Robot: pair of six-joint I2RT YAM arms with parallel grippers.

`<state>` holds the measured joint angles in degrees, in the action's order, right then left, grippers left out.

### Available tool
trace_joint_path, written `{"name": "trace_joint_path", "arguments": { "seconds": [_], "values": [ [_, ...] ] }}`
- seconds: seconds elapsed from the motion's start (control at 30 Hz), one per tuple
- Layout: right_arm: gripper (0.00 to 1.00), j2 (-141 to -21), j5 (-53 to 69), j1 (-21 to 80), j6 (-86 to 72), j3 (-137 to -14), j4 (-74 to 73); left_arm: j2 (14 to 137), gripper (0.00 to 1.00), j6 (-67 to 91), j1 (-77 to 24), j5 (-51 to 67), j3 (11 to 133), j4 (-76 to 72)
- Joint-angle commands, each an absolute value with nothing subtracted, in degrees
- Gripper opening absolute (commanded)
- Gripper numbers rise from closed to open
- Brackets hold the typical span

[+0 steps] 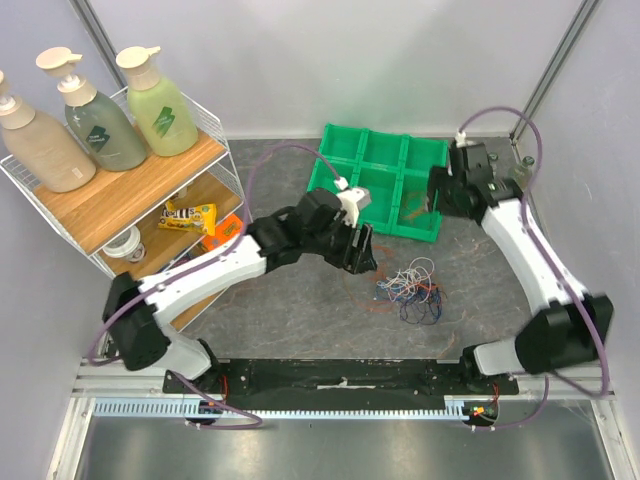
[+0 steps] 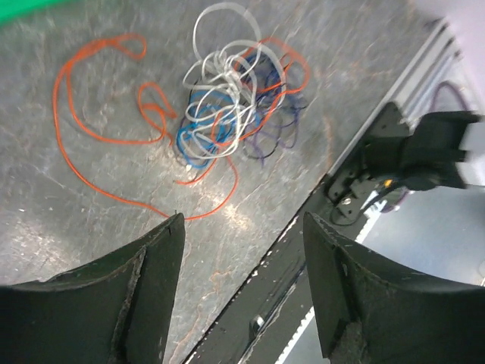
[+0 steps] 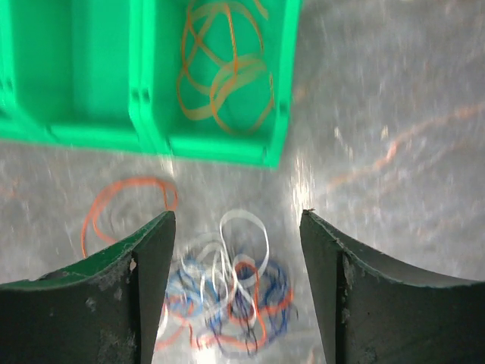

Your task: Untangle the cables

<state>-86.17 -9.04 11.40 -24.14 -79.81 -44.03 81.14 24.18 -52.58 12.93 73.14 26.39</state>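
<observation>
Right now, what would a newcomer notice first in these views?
The knot of white, blue and orange-red cables mid-table, with one loose orange-red cable sprawled beside it. Next, the bright green tray just beyond, with an orange cable coiled in its corner compartment. The left tool and right tool are both open and empty, facing the knot.

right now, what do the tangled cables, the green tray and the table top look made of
The cables: likely plastic-insulated wire, smooth, holding springy loops. The green tray: moulded plastic, glossy uniform colour. The table top: dark mottled, faint sheen; stone-look laminate or mat, cannot tell.
</observation>
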Motion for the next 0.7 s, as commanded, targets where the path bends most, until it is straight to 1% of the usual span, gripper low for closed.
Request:
{"name": "trace_joint_path", "arguments": {
  "seconds": [0.0, 0.03, 0.1, 0.17, 0.23, 0.33, 0.43, 0.53, 0.67],
  "values": [
    [0.73, -74.12, -1.7, 11.43, -27.77, -64.99, -47.64, 89.53, 0.69, 26.81, -52.73, 17.48, 73.03, 22.59],
    [0.72, -72.09, 2.16, 11.51, -27.77, -61.3, -46.94, 91.56, 0.69, 26.2, -52.65, 18.53, 73.39, 22.41],
    [0.69, -68.57, 12.77, 11.43, -27.07, -55.4, -44.23, 94.73, 0.63, 24.71, -52.73, 20.9, 73.83, 21.8],
    [0.67, -66.89, 18.0, 11.43, -26.63, -50.21, -41.67, 97.2, 0.6, 24.17, -52.73, 23.1, 74.18, 20.31],
    [0.67, -65.57, 17.67, 11.34, -27.24, -47.3, -40.0, 99.31, 0.59, 24.87, -52.73, 24.43, 75.32, 19.16],
    [0.67, -65.3, 15.74, 11.34, -27.86, -45.44, -38.5, 101.94, 0.66, 26.63, -52.73, 27.24, 76.11, 15.57],
    [0.68, -67.32, 15.29, 11.34, -28.21, -44.39, -38.5, 106.6, 0.67, 27.86, -52.82, 30.57, 79.0, 15.99],
    [0.67, -68.64, 14.24, 11.42, -28.47, -43.42, -38.23, 109.42, 0.64, 28.56, -52.73, 31.99, 81.29, 15.65],
    [0.64, -68.12, 13.1, 11.43, -28.48, -43.33, -37.97, 113.1, 0.54, 26.9, -52.74, 29.71, 85.15, 17.92]
  ]
}}
